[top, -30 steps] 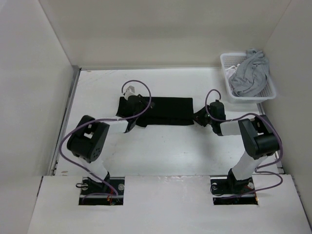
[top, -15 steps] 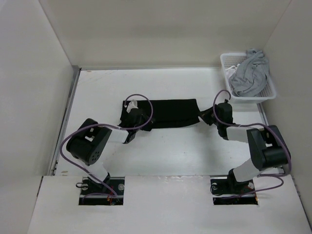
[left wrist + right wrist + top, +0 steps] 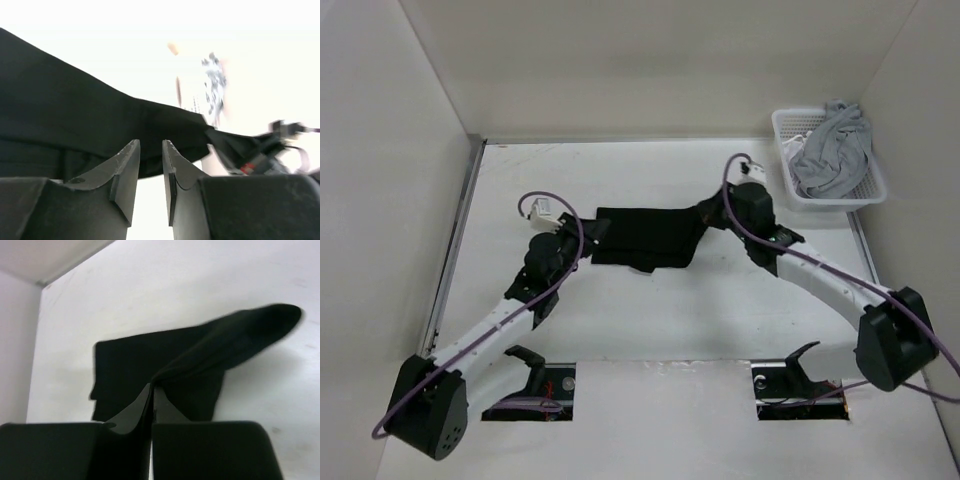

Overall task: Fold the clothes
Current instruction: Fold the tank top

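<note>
Mid-fold, the right tool (image 3: pixel 151 388) pinches one raised end of the soft black short-sleeved shirt (image 3: pixel 645 236); the left tool (image 3: pixel 151 146), parted and empty, should grip the other.

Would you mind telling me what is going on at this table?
The robot is folding a black shirt on the table. The right claw is shut on the shirt's right end, holding it raised. The left claw sits at the left end, slightly open, gripping nothing. A grey garment lies in a basket at the far right.
</note>
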Robot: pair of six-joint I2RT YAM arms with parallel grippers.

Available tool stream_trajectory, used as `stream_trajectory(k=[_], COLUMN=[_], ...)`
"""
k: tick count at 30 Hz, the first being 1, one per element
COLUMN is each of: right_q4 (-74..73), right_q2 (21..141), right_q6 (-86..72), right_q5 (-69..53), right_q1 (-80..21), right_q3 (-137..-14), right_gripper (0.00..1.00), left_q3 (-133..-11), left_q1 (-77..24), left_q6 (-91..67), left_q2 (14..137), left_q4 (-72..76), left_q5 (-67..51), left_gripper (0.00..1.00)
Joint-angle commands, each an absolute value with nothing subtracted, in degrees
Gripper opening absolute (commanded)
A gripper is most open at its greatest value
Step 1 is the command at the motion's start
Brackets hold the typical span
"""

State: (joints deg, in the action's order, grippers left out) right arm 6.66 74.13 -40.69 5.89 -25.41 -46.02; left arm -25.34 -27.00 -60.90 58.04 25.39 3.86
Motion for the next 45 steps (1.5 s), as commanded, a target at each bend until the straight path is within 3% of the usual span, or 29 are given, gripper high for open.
stream_trajectory(k=[1, 12, 14, 16, 17, 25, 27, 31, 34, 36, 41, 45], right_q4=[0.19, -16.86, -19.59, -20.57, -19.7, -5.29, -0.64, 9.99, 16.5, 19.41, 22.76, 24.42], right_q2=[80.04, 113.43, 119.25, 121.55, 121.2, 99.7, 92.85, 79.05, 69.38, 64.71, 59.06, 59.33], right_q6=[-31.48, -25.22, -26.01, -28.2, -29.17, -32.08, -32.08, -33.57, -35.07, -35.59, -36.04, -37.44], right_q5=[10.98, 14.06, 14.33, 13.8, 13.1, 9.93, 10.46, 11.6, 11.77, 12.04, 12.31, 13.0], right_q1=[-33.59, -51.63, -52.95, -53.91, -54.01, -50.68, -48.48, -42.86, -37.06, -33.54, -25.89, -23.25], right_q3=[-57.01, -96.82, -103.69, -106.43, -106.17, -81.34, -72.03, -52.25, -40.82, -36.23, -32.34, -31.38], right_gripper=[0.01, 0.05, 0.19, 0.4, 0.44, 0.41, 0.33, 0.06, 0.03, 0.08, 0.56, 0.66], left_q3=[-21.45, -18.98, -18.98, -18.98, -18.98, -20.56, -20.74, -21.53, -22.41, -23.55, -25.93, -25.32], left_q1=[-23.43, -10.95, -8.14, -5.42, -4.27, -4.26, -4.96, -7.51, -9.53, -10.59, -9.89, -7.34], left_q6=[-60.91, -60.82, -60.91, -61.0, -61.0, -59.68, -59.24, -55.65, -52.75, -50.72, -46.59, -47.46], left_q2=[53.19, 38.94, 37.27, 36.13, 35.69, 39.98, 40.95, 42.71, 44.03, 45.26, 48.6, 53.34], left_q4=[19.7, 10.03, 8.79, 7.56, 7.12, 8.52, 8.88, 8.09, 5.9, 3.79, -0.87, -0.09], left_q5=[3.43, -3.42, -5.09, -6.67, -7.38, -6.86, -6.33, -3.79, -0.63, 1.48, 7.72, 7.12], left_gripper=[0.24, 0.24, 0.26, 0.29, 0.29, 0.33, 0.35, 0.4, 0.41, 0.42, 0.48, 0.51])
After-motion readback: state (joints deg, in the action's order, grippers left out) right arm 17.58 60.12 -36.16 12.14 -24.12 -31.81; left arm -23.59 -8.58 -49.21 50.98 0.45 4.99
